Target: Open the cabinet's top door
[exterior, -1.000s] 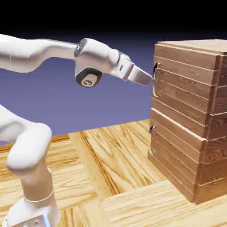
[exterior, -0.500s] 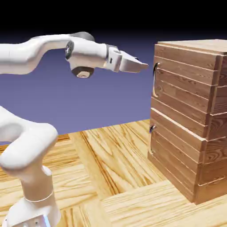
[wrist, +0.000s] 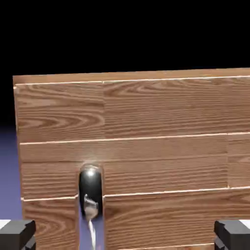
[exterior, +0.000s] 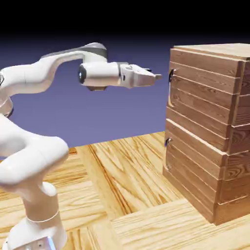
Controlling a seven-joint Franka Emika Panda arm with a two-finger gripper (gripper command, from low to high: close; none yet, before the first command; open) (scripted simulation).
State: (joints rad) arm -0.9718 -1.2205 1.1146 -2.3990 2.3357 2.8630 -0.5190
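The cabinet [exterior: 210, 146] of brown planks stands on the exterior view's right, both stacked doors lying flush. The top door [exterior: 207, 90] carries a curved dark handle [exterior: 170, 89] on its left edge. My gripper [exterior: 156, 76] points level at the door's upper part, a short gap left of the handle's top, touching nothing. In the hand view the top door [wrist: 146, 122] fills most of the frame's lower two thirds and its handle [wrist: 91, 194] sits low and left of centre. My grey fingertips [wrist: 17, 234] stand far apart at the bottom corners; the gripper [wrist: 125, 238] is open and holds nothing.
The lower door [exterior: 195, 171] has a smaller dark handle [exterior: 167, 142]. The wooden table [exterior: 127, 185] stretches between the robot's base and the cabinet. The white arm [exterior: 44, 73] arcs over from the left.
The gripper has drawn back left from the handle, risen a little and levelled out. The jaws stayed open. The doors have not moved.
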